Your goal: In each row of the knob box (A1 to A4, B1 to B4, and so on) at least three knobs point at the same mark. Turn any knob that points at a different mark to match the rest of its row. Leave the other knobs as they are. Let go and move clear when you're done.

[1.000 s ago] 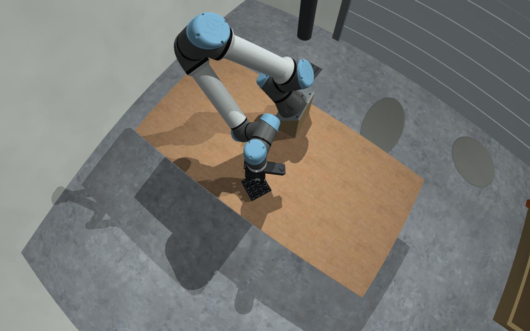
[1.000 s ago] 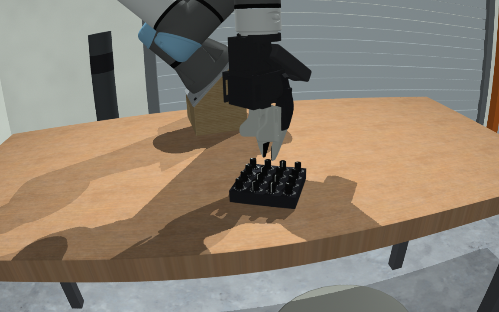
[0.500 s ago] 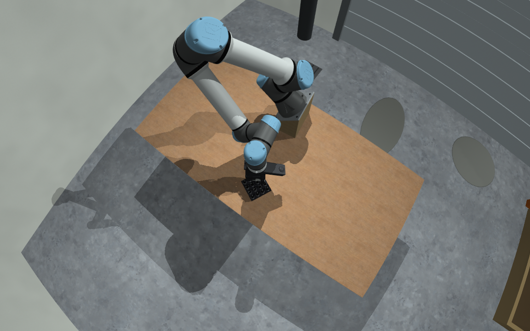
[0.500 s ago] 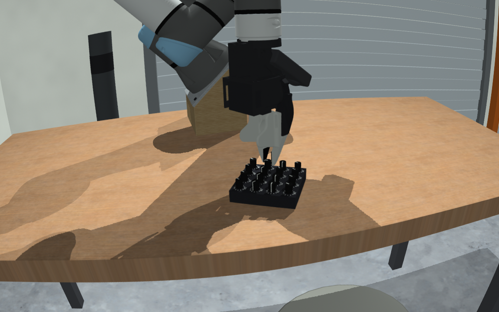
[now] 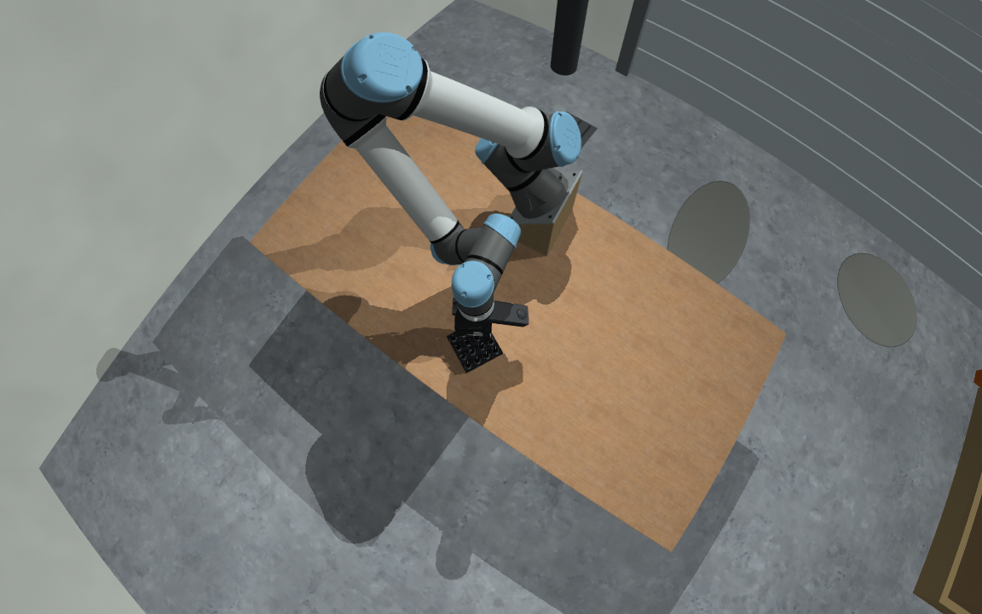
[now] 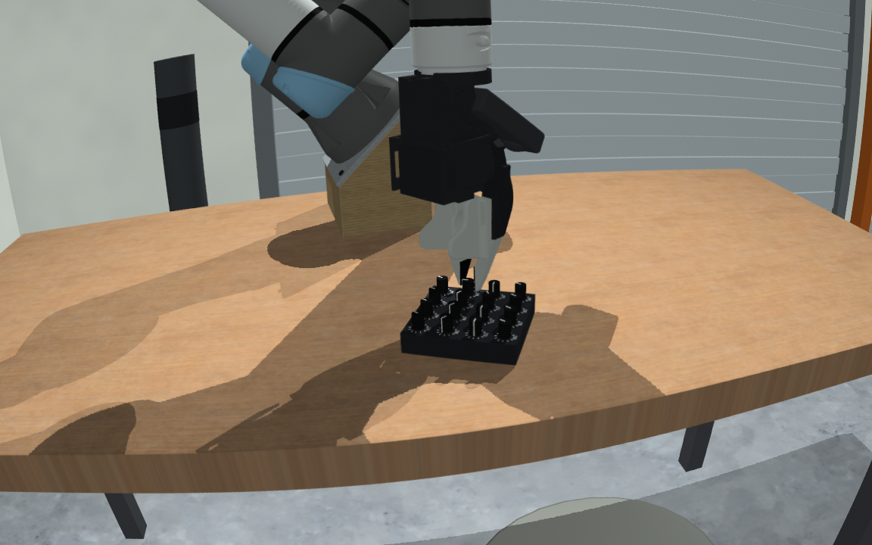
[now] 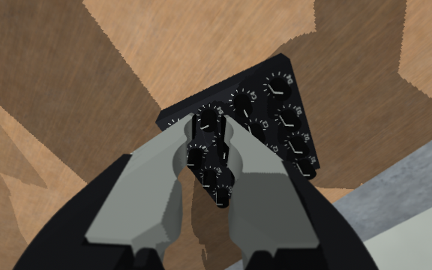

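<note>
The black knob box [image 5: 459, 353] [image 6: 459, 347] [image 7: 216, 90] sits on the table under the arm. My gripper [image 6: 471, 281] [image 7: 208, 116] points down at the box with its fingers slightly apart. In the wrist view the fingertips flank knob B4 [image 7: 209, 120], with a gap on each side. B4's white line points lower left; B3 [image 7: 222, 151] has a differently angled line. C4 [image 7: 243, 104] has its line toward the lower right, unlike C3 [image 7: 256, 133]. The D knobs look alike, and so do the visible A3 [image 7: 194, 157], A2 and A1. A4 and part of rows B and C are hidden.
The box stands on the wooden table [image 5: 632, 366] [image 6: 662, 271]. The robot's wooden base block [image 5: 533, 237] [image 6: 384, 203] is behind it. The table's front edge [image 6: 290, 467] runs in front of the box.
</note>
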